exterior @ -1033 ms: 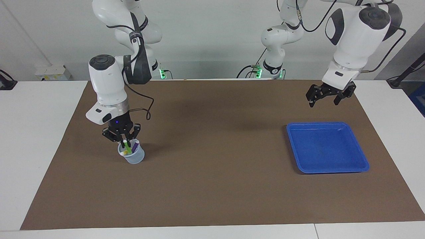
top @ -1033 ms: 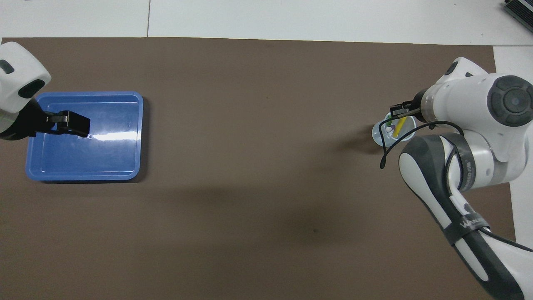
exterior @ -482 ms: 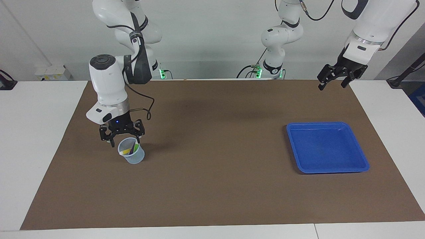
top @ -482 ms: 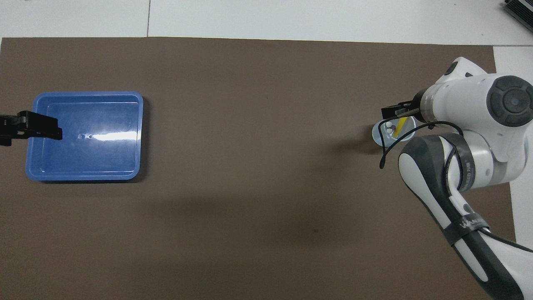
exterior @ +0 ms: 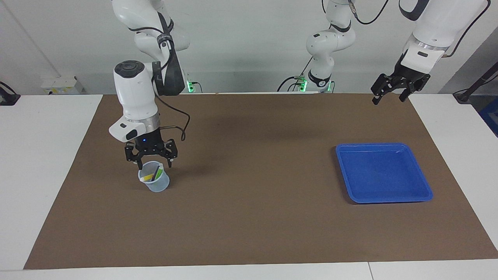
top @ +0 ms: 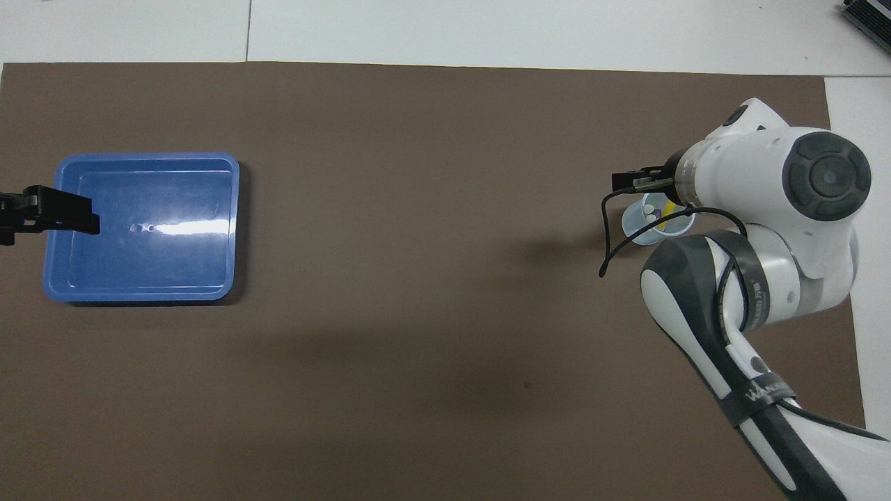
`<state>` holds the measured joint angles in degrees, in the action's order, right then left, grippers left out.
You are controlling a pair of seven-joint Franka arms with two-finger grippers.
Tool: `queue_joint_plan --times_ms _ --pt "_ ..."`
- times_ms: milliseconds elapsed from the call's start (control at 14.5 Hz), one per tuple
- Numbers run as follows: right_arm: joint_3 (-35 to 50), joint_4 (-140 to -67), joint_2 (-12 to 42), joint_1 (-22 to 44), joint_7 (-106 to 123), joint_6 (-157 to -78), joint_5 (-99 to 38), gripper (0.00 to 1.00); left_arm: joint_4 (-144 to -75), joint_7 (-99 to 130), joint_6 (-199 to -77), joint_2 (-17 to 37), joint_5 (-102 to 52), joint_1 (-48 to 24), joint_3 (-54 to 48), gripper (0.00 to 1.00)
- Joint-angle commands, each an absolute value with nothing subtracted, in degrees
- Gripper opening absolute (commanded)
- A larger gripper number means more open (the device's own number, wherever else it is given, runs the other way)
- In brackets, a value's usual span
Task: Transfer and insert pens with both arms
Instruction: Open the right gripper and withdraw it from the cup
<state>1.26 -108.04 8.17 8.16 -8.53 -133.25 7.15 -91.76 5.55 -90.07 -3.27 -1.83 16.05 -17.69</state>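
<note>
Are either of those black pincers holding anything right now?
No. The right pincer hangs open over the cup with the pens inside. The left pincer is open and empty, raised at its end.

Three short, slim pens stand together inside a small clear cup (exterior: 154, 181) at the right arm's end of the desk, on the brown mat. The yellow pen (exterior: 148, 178) leans low across the cup, its pale end toward the rim. The green pen (exterior: 158, 170) tilts more upright, its whitish tip sticking out just above the rim. The purple pen (top: 649, 210) is mostly hidden among the others; only a little of it shows from overhead.
</note>
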Motion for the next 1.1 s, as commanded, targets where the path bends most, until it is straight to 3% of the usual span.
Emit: queue_joint_plan --times_ms 0,826,1033 --pt "1.58 -107.06 7.12 7.47 -9.23 -130.62 7.38 1.0 -93.6 5.54 -89.3 -5.18 -2.37 16.61 -17.58 1.0" --pt "1.23 -98.09 0.01 6.5 -9.58 -101.01 0.44 1.0 -93.96 5.62 -89.47 -5.27 -2.37 15.56 -17.93 1.0" --pt "1.14 -98.09 -1.93 6.5 -9.58 -97.74 0.44 1.0 -93.96 5.63 -89.47 -5.27 -2.37 15.3 -18.19 1.0"
